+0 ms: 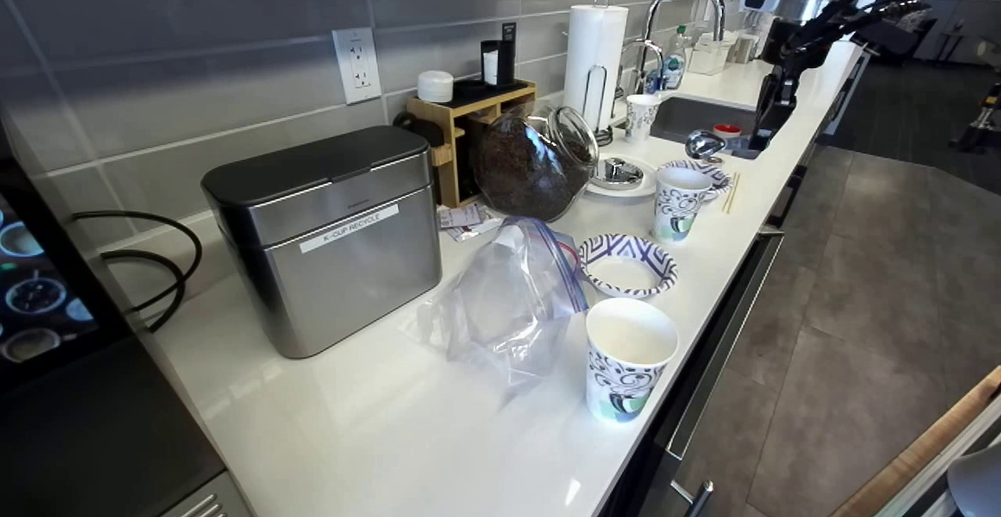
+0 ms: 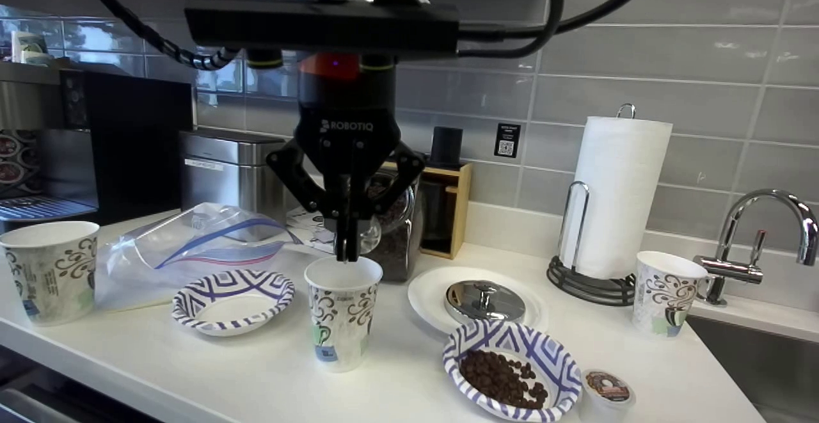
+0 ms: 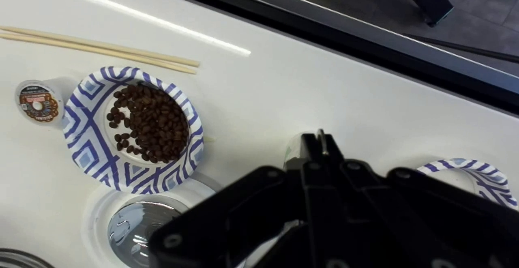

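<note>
Metal scoop (image 1: 704,144) hangs above the table (image 2: 400,388), pinched in jaws nearly together, near a paper cup (image 2: 345,336); whether it is squarely over the cup I cannot tell. Carrying seems the step in hand, and the next move calls for a firm grip and a steady scoop kept clear of the cup's rim. The scoop's round end points toward the wall (image 2: 697,109), what looks like the handle tip (image 3: 322,143) toward the table's front edge, so the long axis runs roughly across the table.
</note>
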Action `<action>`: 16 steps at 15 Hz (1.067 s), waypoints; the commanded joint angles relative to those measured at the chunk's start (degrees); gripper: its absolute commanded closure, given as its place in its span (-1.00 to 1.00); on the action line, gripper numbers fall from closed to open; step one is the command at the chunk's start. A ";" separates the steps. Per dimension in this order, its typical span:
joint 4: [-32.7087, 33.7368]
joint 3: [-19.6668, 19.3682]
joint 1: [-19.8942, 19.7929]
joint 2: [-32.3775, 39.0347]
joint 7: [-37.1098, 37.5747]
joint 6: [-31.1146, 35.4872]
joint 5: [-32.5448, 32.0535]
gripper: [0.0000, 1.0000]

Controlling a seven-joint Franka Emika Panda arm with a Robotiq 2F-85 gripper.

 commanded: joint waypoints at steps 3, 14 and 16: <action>-3.43 0.37 1.58 -2.47 5.80 3.55 -5.22 0.98; -3.06 2.96 4.08 -2.18 11.38 3.53 -12.61 0.98; -3.38 3.58 4.15 -2.49 12.99 3.92 -14.83 0.98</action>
